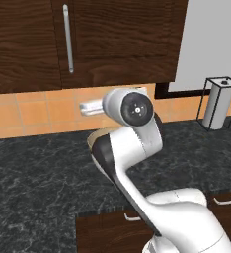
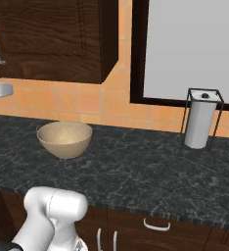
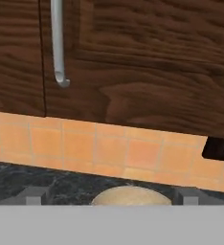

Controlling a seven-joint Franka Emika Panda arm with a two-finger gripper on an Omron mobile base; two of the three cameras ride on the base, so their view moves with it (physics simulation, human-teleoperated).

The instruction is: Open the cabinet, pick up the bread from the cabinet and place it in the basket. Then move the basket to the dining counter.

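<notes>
on the black desk (image 2: 136, 171) the empty basket (image 2: 64, 138) is waiting below the shut cabinet (image 1: 112, 39), so every step is remaining, with the tool (image 3: 111, 197) facing its handle (image 1: 67, 38), tips apart.

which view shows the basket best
The right base view: the basket sits whole and unobstructed on the black counter, with its rim and speckled inside visible. In the left base view the arm hides all but a tan sliver. The hand view catches just the basket's top edge at the bottom.
</notes>
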